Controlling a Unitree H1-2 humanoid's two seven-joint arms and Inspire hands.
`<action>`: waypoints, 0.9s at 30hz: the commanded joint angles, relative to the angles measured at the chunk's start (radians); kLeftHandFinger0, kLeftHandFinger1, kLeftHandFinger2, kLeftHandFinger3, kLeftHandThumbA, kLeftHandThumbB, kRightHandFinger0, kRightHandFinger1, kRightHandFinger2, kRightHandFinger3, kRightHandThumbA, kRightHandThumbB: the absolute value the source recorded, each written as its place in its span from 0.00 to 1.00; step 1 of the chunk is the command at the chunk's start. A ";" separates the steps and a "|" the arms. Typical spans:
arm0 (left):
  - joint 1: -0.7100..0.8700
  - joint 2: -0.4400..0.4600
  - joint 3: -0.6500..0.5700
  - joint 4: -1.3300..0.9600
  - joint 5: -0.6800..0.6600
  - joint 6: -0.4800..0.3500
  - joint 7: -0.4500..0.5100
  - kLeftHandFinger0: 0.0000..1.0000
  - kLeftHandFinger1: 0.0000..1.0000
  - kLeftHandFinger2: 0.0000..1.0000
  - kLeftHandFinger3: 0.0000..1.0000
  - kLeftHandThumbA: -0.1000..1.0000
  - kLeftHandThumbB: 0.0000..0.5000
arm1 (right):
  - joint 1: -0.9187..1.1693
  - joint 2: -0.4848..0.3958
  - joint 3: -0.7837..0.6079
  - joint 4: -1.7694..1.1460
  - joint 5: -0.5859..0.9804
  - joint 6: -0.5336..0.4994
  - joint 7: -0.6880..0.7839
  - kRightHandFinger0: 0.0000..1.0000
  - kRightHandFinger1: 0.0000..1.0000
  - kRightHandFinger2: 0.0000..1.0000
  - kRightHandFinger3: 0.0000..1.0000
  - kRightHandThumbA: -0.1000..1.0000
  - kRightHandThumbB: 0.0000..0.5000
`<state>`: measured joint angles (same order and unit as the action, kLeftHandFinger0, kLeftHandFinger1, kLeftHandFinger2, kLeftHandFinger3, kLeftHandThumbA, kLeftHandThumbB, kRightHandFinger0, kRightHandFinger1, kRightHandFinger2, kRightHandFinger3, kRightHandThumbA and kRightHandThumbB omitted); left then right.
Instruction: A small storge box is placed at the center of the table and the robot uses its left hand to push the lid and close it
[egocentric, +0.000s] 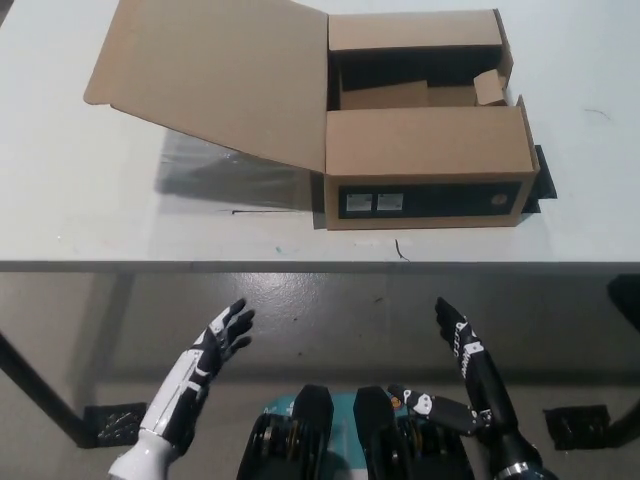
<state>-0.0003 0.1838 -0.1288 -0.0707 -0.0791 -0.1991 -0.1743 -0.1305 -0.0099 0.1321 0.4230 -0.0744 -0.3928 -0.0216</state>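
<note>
Brown cardboard makes up the small storage box (428, 160) that sits on a white table (90, 215), toward the far middle of the surface and a little to the right in the head view. Its large lid (215, 75) is swung wide open to the left, tilted upward and casting a grey shadow on the tabletop beneath it. Two narrower flaps fold inward over the near and far sides of the box, leaving a dark strip of the interior exposed between them. The near wall carries a black panel with two small white labels (374, 203).

Below the table's front edge, well apart from the box, the robot's white left hand (222, 335) is raised with its fingers spread apart, holding nothing. The black right hand (458, 335) is lifted on the opposite side, fingers likewise extended and empty. Neither hand touches the table or the box. Grey floor shows beneath the table edge.
</note>
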 joint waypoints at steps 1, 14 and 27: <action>0.004 0.007 -0.004 -0.133 -0.165 0.045 -0.074 1.00 1.00 1.00 1.00 1.00 0.68 | -0.028 -0.004 0.002 -0.013 -0.005 -0.077 -0.010 1.00 1.00 1.00 1.00 1.00 0.75; -0.140 -0.015 0.155 -0.223 -0.847 0.356 -0.064 1.00 1.00 1.00 1.00 1.00 0.73 | -0.021 -0.003 0.001 -0.020 -0.010 -0.077 -0.019 1.00 1.00 1.00 1.00 1.00 0.68; -0.261 -0.092 0.269 -0.002 -0.929 0.446 -0.043 1.00 1.00 1.00 1.00 1.00 0.71 | -0.015 0.002 0.004 -0.022 -0.019 -0.077 -0.032 1.00 1.00 1.00 1.00 1.00 0.68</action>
<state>-0.1379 0.1562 0.0247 -0.1499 -0.6019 0.0558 -0.2163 -0.1197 -0.0096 0.1318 0.4288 -0.0741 -0.3927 -0.0218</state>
